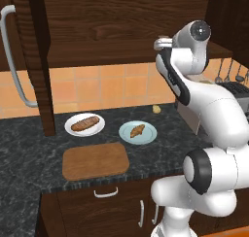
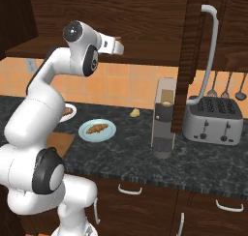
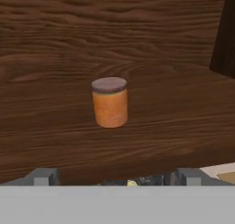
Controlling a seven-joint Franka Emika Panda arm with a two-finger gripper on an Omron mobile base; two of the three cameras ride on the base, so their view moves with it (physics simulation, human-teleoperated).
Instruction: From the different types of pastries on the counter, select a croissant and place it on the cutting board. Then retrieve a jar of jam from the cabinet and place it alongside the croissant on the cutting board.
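The jar of jam (image 3: 109, 102), orange with a dull pinkish lid, stands upright on the plank shelf (image 3: 151, 145) of the dark wood cabinet (image 1: 121, 22). My gripper (image 3: 117, 177) is open and level with the shelf, a short way in front of the jar, touching nothing. The raised hand (image 1: 163, 42) reaches toward the cabinet. Down on the speckled counter (image 1: 29, 148), the croissant (image 1: 137, 130) lies on a pale-blue plate (image 1: 151, 134). The darker loaf (image 1: 85, 124) rests on a white plate. The cutting board (image 1: 95, 160) lies in front of both plates.
An open cabinet door with a long curved handle (image 1: 12, 61) hangs at the left. A tiny pale-yellow lump (image 1: 156, 109) sits by the tiled wall. To the right stand a tall dark appliance (image 2: 164, 126) and a silver toaster (image 2: 213, 120), with utensils (image 2: 225, 87) hanging above.
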